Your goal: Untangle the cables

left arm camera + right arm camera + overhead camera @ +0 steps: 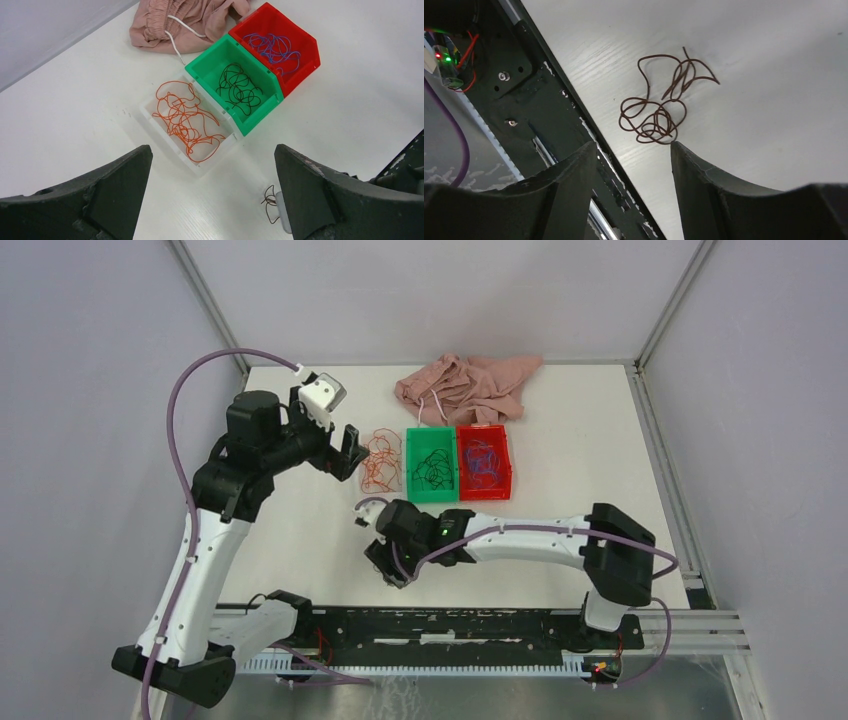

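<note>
left tool [211, 155] spread | right tool [633, 145] spread, empty | brown cable [656, 117] loose just beside it

Three bins [265, 112], four cable tangles [239, 90], one pink cloth [200, 20]

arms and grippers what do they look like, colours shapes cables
Both arms have white link shells with black joint housings. A purple cable loops along the left arm and the right arm. The left gripper and right gripper have matte black, wedge-shaped fingers.
</note>
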